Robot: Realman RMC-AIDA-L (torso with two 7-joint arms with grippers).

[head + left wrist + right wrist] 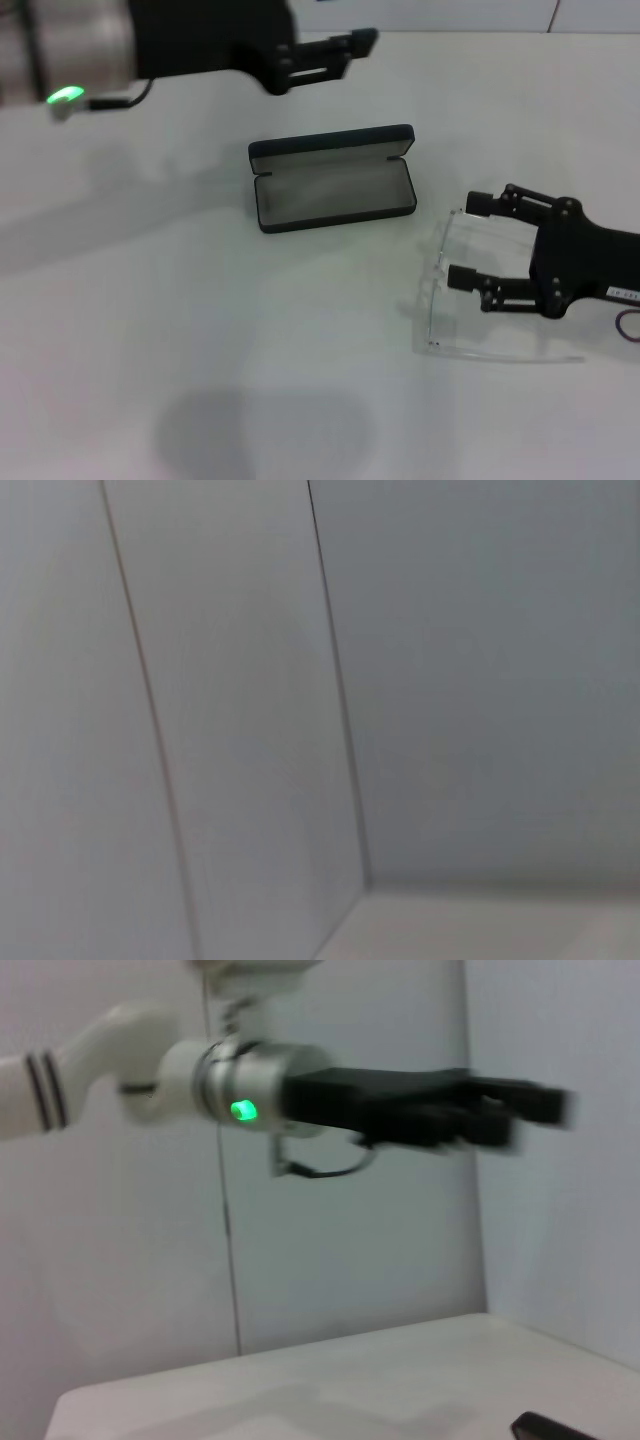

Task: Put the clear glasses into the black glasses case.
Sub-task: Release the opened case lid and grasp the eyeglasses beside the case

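Clear glasses (pixel 447 290) lie below the right gripper's (pixel 470 240) wide-spread fingers (pixel 468 279)

Lab: bare white table (pixel 150 330), wall panels (pixel 230 730).

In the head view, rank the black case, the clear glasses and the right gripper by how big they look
1. Right gripper, open above the glasses, looks largest.
2. Clear glasses look next largest; their faint outline makes this unsure.
3. Black glasses case, open, looks smallest.
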